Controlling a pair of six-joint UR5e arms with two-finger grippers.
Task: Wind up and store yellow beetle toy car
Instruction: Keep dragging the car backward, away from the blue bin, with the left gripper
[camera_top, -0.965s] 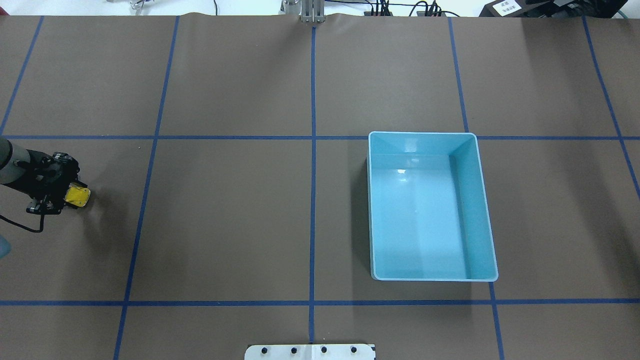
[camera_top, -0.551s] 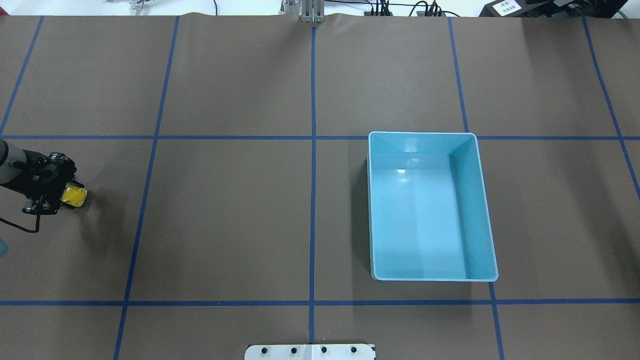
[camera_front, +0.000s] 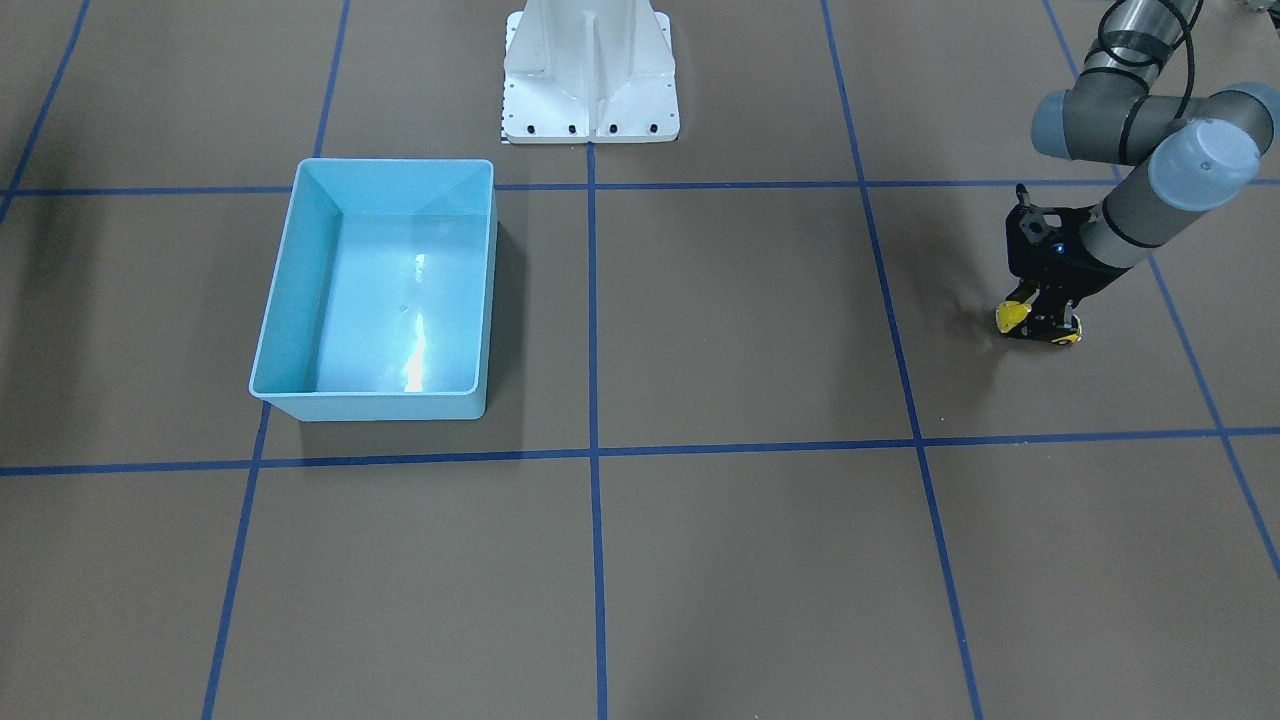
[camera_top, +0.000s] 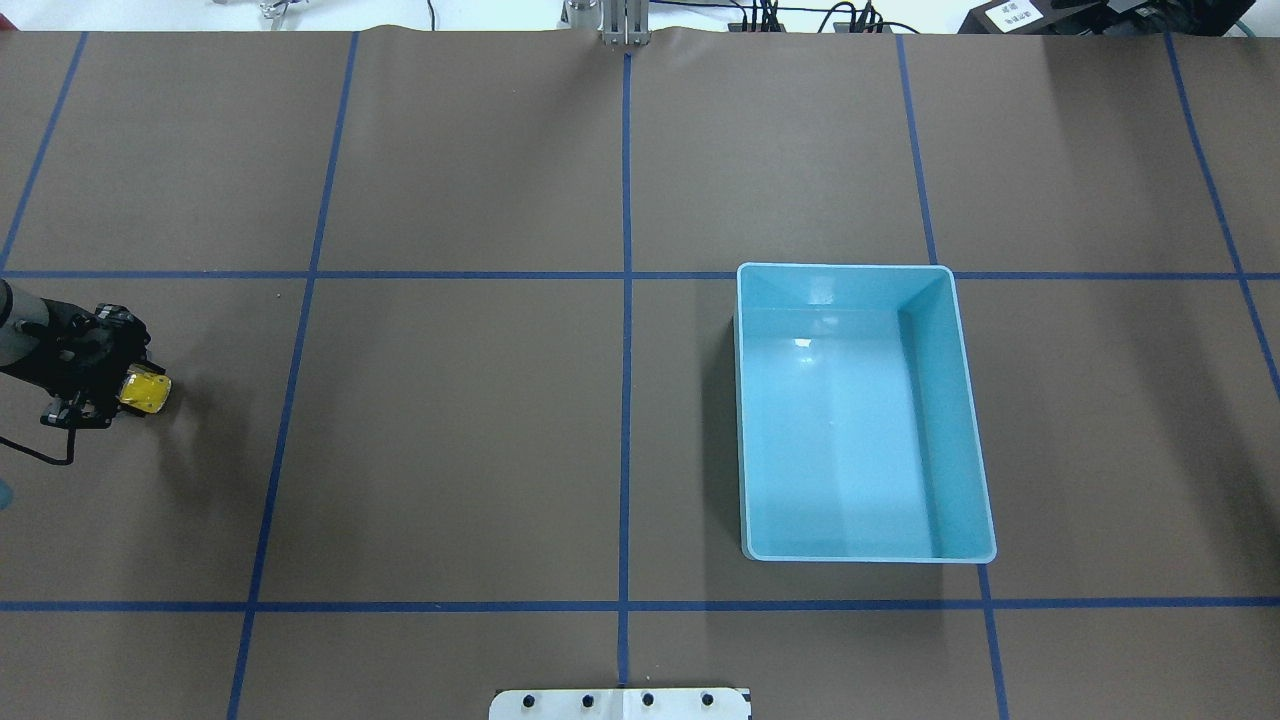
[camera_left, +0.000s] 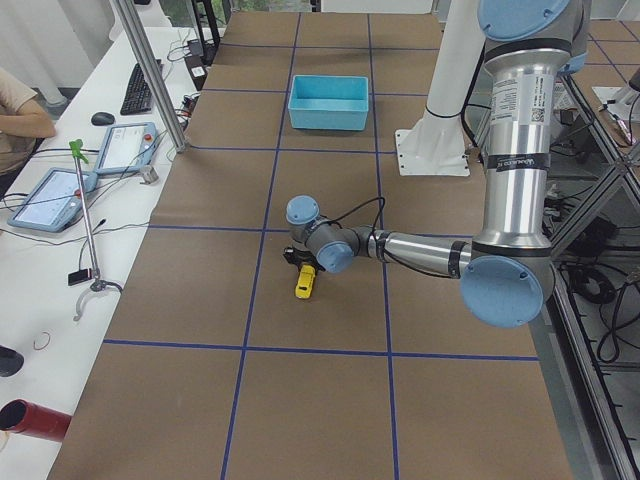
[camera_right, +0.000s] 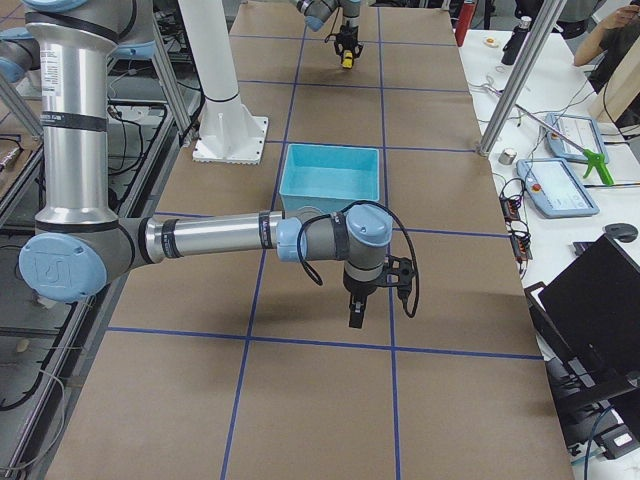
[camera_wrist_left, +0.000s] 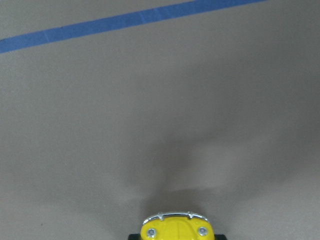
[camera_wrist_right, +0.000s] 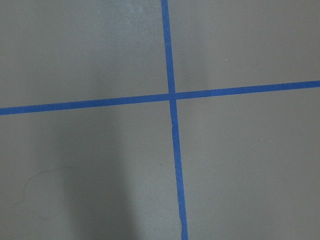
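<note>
The yellow beetle toy car (camera_top: 146, 391) was the smallest thing on the broad brown worktop (camera_top: 450, 450), which was marked off in squares with blue tape. The light blue bin (camera_top: 741, 420) stood open and empty right of the worktop's middle, well apart from the car. The right gripper (camera_right: 355, 318) hung over a tape crossing; whether its jaws were parted or closed could not be told. The left gripper (camera_top: 122, 393) was low beside the worktop's left edge, about midway between the near and far edges. Its jaws were clenched on the car's rear half, and the nose poked out toward the bin.

The step looked like the winding, with the wheels seemingly on or just above the paper. Done well, it would call for steady downward pressure so that the small wheels turn rather than skid. The drag should run straight back along the car's own length. The clamp should stay firm enough that the body cannot twist. Lifting early would waste the spring.
</note>
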